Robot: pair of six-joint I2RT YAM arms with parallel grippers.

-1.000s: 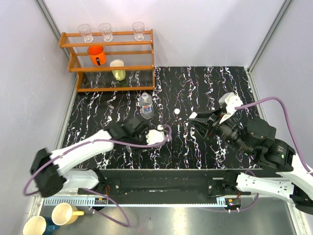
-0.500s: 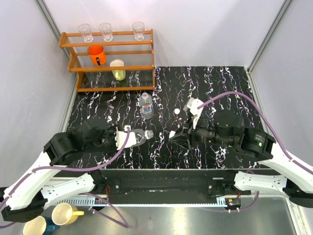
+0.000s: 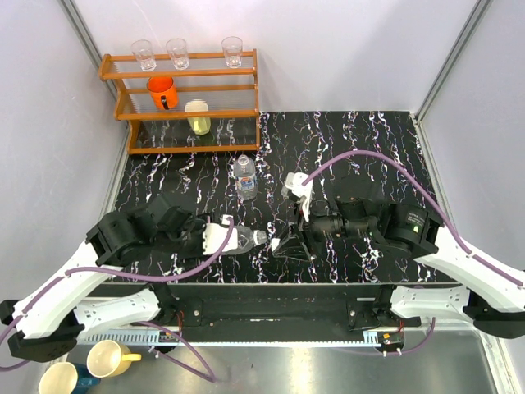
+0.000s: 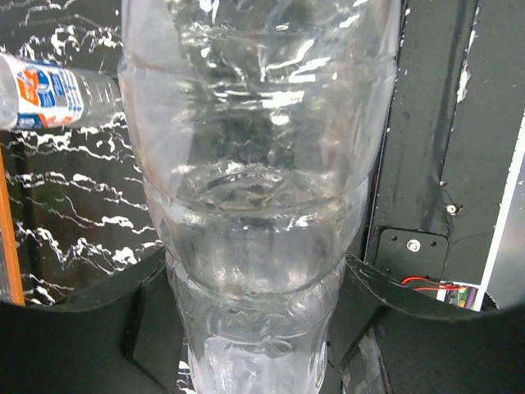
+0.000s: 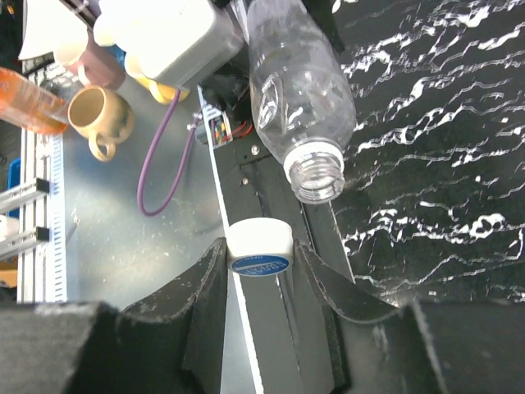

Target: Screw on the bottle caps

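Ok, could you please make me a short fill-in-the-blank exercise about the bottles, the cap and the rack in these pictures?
1. The held bottle, in the left gripper's jaws, points its open neck toward the ____ gripper.
2. The cap between the right gripper's jaws is white with a ____ top.
3. The second bottle stands ____ on the table, near the wooden rack.
4. The rack's top shelf carries ____ clear glasses.

Missing words: right; blue; upright; three.
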